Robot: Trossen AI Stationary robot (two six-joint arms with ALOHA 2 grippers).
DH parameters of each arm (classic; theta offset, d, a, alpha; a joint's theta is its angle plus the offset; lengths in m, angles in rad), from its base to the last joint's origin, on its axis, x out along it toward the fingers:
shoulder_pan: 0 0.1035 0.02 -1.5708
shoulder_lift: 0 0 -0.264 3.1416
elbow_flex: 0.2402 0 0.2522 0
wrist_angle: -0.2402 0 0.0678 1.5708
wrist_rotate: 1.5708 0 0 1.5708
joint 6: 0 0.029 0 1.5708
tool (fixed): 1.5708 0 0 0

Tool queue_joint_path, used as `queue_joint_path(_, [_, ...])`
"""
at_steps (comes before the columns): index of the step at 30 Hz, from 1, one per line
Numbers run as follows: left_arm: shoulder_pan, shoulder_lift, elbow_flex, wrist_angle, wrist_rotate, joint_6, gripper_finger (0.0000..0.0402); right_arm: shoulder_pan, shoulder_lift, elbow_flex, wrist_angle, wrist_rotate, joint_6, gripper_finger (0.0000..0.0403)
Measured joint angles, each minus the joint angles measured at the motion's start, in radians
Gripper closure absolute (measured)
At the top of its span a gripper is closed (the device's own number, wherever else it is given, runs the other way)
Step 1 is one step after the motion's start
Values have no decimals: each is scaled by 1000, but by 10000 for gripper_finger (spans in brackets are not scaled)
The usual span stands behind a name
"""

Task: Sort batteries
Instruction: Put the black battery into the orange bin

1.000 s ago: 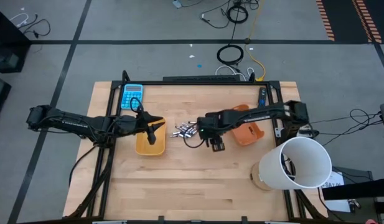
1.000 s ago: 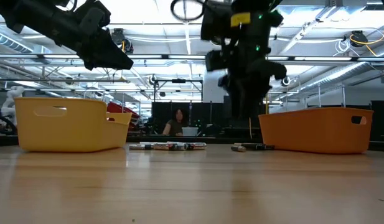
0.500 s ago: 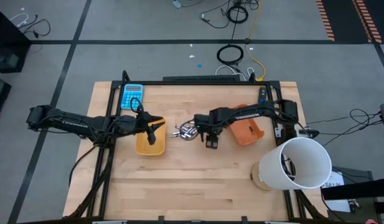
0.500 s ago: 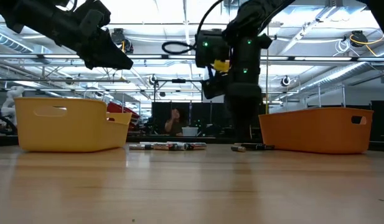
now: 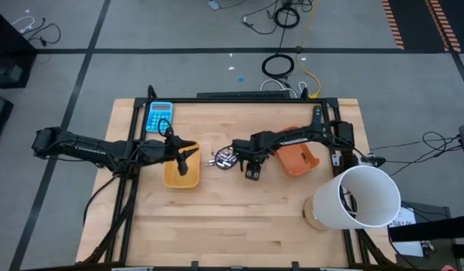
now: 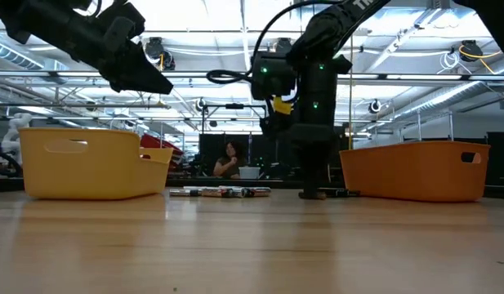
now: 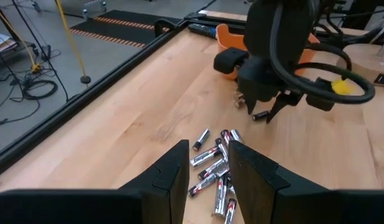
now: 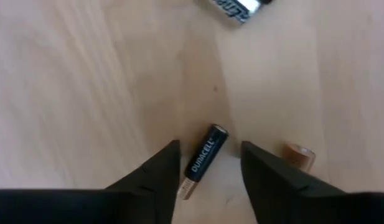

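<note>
Right tool [image 8: 207,163], fingers apart, straddles a small dark cylindrical battery [image 8: 204,155] lying on smooth pale wood table [image 8: 86,93].

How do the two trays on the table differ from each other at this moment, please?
The yellow tray sits on the left side, with the left gripper hovering above it; the orange tray sits on the right, with the right arm reaching past it. The yellow tray is lighter in colour and the orange tray deeper. In the low view the yellow tray rises higher than the orange tray. Both are tub-shaped, with a slot near the rim.
</note>
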Motion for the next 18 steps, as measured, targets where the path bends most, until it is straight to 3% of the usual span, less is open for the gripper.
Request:
queue_joint_path(8, [0, 0, 0, -2, 0, 0, 281, 3, 13, -2, 4, 7, -150, 386])
queue_joint_path(18, [0, 0, 0, -3, 0, -5, 281, 2, -51, 76, -149, 106, -240, 399])
